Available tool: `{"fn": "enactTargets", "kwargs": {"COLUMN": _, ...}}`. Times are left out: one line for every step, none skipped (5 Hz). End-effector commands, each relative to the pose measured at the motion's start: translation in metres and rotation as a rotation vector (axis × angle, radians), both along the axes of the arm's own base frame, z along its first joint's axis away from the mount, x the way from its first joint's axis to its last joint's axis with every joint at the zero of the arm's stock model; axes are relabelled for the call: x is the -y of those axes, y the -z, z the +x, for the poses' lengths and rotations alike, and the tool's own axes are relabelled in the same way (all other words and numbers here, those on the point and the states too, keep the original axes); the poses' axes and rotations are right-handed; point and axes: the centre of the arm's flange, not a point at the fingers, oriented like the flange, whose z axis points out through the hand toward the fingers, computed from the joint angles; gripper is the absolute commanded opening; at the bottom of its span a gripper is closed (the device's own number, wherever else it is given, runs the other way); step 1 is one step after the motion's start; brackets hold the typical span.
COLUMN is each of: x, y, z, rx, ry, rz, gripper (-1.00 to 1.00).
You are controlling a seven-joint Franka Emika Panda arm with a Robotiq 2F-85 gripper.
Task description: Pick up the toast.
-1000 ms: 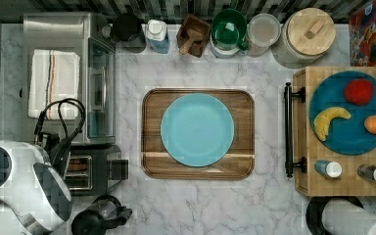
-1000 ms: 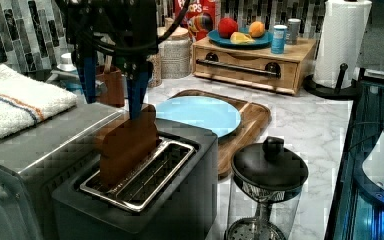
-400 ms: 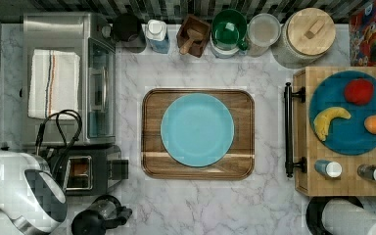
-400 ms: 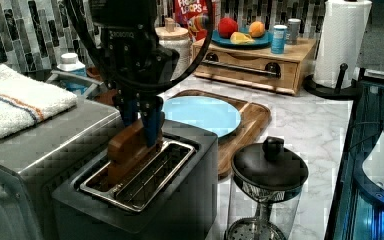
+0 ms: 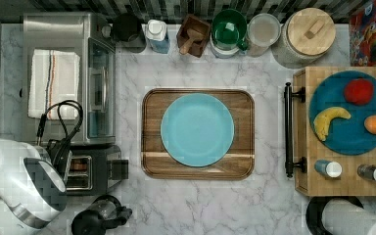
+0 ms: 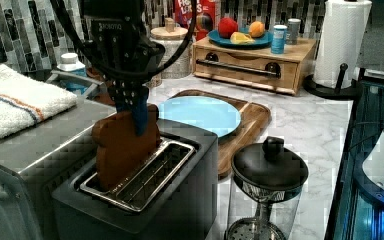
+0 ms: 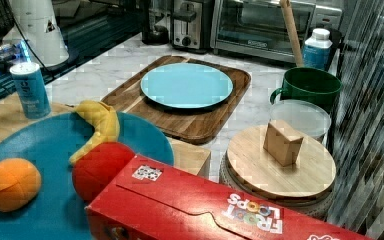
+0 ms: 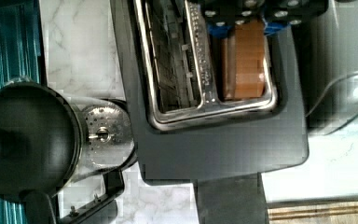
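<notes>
white marble surface, tiled backsplash at the far wall. wooden tray with teal plate mid-surface. toaster at the top view's lower left; toast upright in its slot, hand clamped on its top edge.

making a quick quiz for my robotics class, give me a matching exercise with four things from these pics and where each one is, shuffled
Things:
1. toast
2. teal plate
3. striped towel
4. banana

Places:
A. on the wooden tray
B. on the dark blue plate, beside a red fruit and an orange one
C. upright in a toaster slot, with the gripper closed on its top edge
D. folded on top of the toaster oven

Pairs: 1-C, 2-A, 3-D, 4-B
</notes>
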Motion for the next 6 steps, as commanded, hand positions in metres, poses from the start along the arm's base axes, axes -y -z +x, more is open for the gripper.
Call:
{"fn": "enactTargets", "kwargs": {"x": -0.064, "y": -0.168, "z": -0.04, "rx": 0.18, "ry": -0.234, "rz": 0.163, "gripper": -1.0}}
{"fn": "enactTargets", "kwargs": {"x": -0.036, "y": -0.185, "z": -0.022, "rx": 0.181, "ry": -0.233, "rz": 0.2, "gripper": -1.0}}
{"fn": "enactTargets", "kwargs": {"x": 0.011, "y": -0.186, "z": -0.002, "rx": 0.181, "ry": -0.235, "rz": 0.213, "gripper": -1.0}}
{"fn": "enactTargets", "kwargs": {"x": 0.075, "y": -0.175, "z": 0.025, "rx": 0.178, "ry": -0.191, "rz": 0.21, "gripper": -1.0}}
{"fn": "enactTargets", "kwargs": {"x": 0.158, "y": -0.149, "z": 0.054, "rx": 0.19, "ry": -0.157, "rz": 0.219, "gripper": -1.0}}
{"fn": "enactTargets", "kwargs": {"x": 0.239, "y": -0.119, "z": 0.075, "rx": 0.184, "ry": -0.136, "rz": 0.188, "gripper": -1.0}}
